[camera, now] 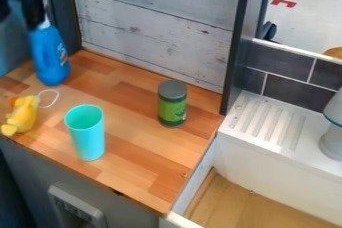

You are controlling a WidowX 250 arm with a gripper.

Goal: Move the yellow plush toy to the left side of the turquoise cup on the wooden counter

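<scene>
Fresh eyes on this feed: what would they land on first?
Probably the bright turquoise cylindrical cup, upright near the wooden counter's front edge. Next, the blue plastic bottle at upper left, by the black end effector, and the small yellow toy with a white loop, left of the cup.

Wooden counter [150, 159] with yellow toy [24, 114], turquoise cup [87, 137], green jar [172, 107]
</scene>
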